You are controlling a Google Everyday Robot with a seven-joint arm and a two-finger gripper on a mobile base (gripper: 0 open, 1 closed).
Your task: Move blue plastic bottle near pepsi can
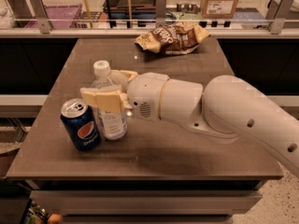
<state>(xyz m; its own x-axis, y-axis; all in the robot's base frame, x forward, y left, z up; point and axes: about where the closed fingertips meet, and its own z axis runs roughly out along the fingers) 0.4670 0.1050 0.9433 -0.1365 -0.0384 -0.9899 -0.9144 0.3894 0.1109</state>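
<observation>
The blue plastic bottle (108, 107) stands upright on the brown table (154, 148), its white cap on top. The pepsi can (81, 124) stands just to its left, almost touching it, near the table's front left. My gripper (110, 87) comes in from the right on a thick white arm (219, 111). Its cream fingers (103, 100) sit on either side of the bottle's upper body, opening.
A brown chip bag (172, 38) lies at the back of the table. A glass railing with boxes and bins behind it runs along the far side. The table's front edge is close to the can.
</observation>
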